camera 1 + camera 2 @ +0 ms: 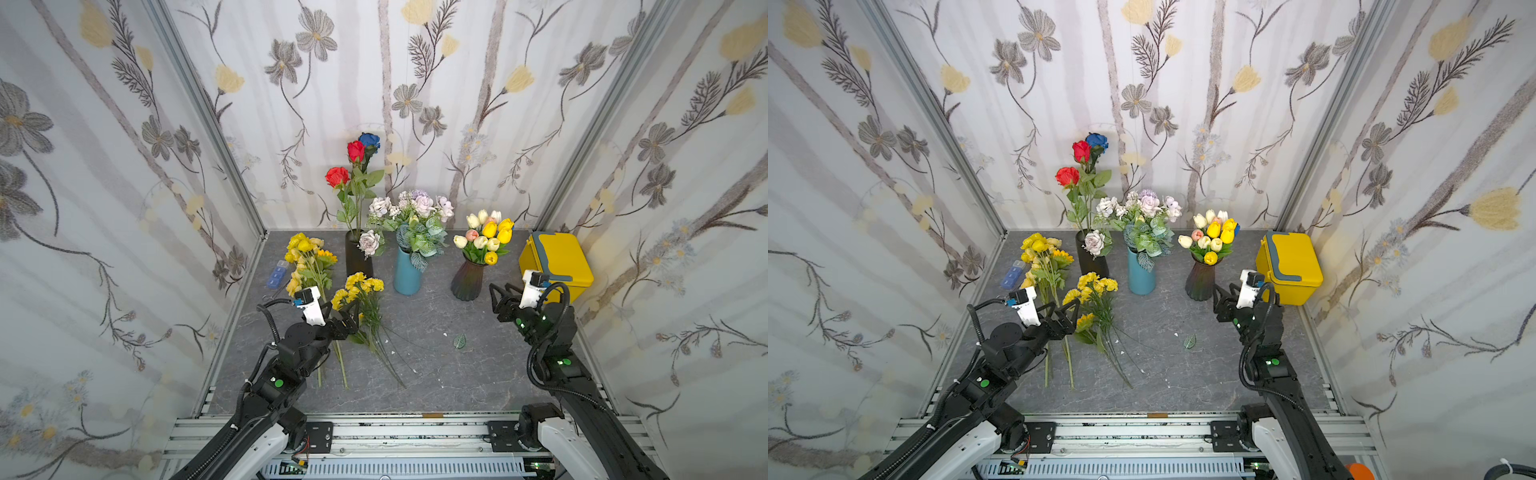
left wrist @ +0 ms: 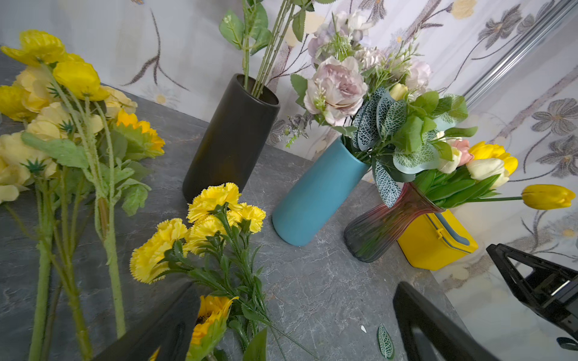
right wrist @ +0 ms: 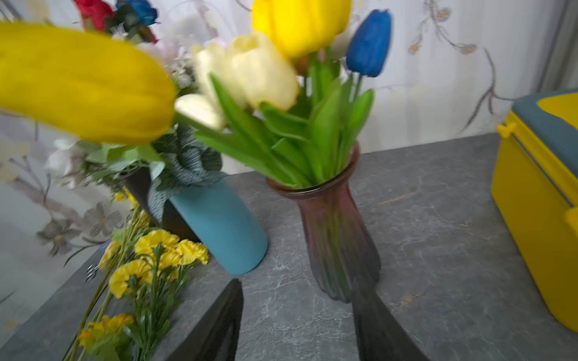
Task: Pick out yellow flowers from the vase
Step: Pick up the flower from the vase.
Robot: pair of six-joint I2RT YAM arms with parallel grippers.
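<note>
On the grey tabletop (image 1: 436, 374), left side: two yellow bunches lie flat, blooms toward the back wall, stems toward the robot; a mixed bunch (image 1: 305, 257) lies just beside the black vase (image 1: 358, 259); a carnation bunch (image 1: 363, 284) lies in front of it; set clear of the vases, they read as the picked pile
Left gripper (image 1: 1065, 307): low over the carnation stems; jaws spread wide, gripping nothing; a sunflower head (image 2: 209, 315) lies on the table between its fingers; the spread suits letting go, not taking
Ribbed glass vase (image 1: 468, 282): upright on the right; packed with white, pink, blue and yellow tulips (image 1: 496, 230); these yellow ones are the task's flowers not yet out; one (image 2: 547, 196) droops sideways past the rim, the easiest to reach
Right gripper (image 1: 498, 293): near that vase, fingers pointed at it; jaws partly parted and empty; its wrist view, blurred, shows the vase base between the fingers; probably lined up for a stem, though aimed low
Blue vase (image 1: 407, 272): lilac and white blooms with veined leaves; one pale bud, colour unclear
Yellow box (image 1: 557, 262): back right corner, lid shut; no flower, so left alone
Risk: the tulips are crowded; pulling one may drag its neighbours or tip the vase
</note>
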